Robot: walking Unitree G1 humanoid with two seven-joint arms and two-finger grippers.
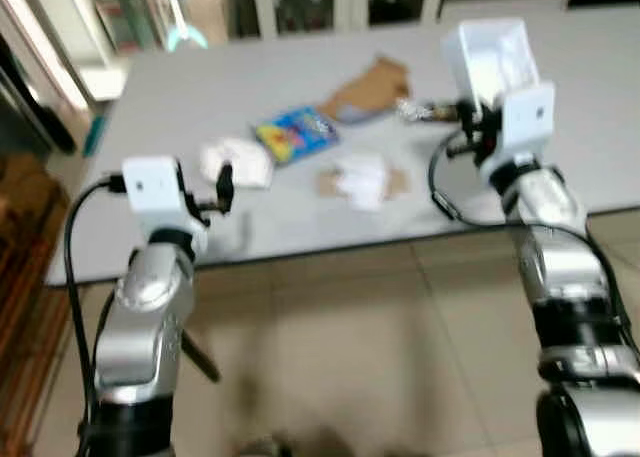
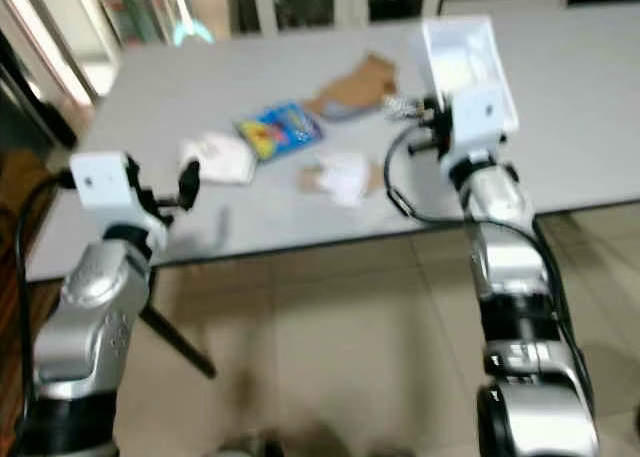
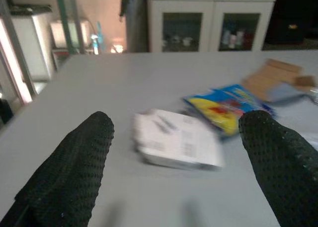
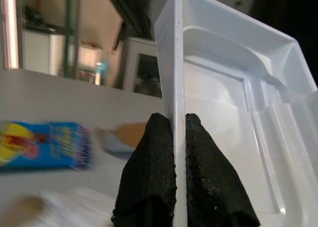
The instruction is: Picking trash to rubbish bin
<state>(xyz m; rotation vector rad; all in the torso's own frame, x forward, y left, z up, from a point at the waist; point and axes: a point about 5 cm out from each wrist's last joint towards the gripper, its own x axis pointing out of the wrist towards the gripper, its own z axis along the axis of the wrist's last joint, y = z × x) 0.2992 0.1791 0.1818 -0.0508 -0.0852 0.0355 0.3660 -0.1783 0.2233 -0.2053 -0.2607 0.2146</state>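
Trash lies on a grey table (image 1: pixel 180 97): a white crumpled packet (image 1: pixel 238 162), a blue and yellow snack bag (image 1: pixel 295 132), brown cardboard (image 1: pixel 370 85) and a white tissue on a brown scrap (image 1: pixel 362 180). My left gripper (image 3: pixel 179 123) is open just above the table's front edge, and the white packet (image 3: pixel 176 140) lies a little ahead of its fingers. My right gripper (image 4: pixel 176 121) is shut on the rim of a white plastic tray (image 4: pixel 233 103). It holds the tray (image 1: pixel 492 55) upright above the table's right side, near a bit of foil (image 1: pixel 410 109).
A white cabinet with glass doors (image 3: pixel 208 23) stands behind the table. Beige tiled floor (image 1: pixel 350 347) lies in front of the table edge (image 1: pixel 330 245), with a dark slanted table leg (image 1: pixel 200 359) beneath. Dark wooden furniture (image 1: pixel 20 247) is at the far left.
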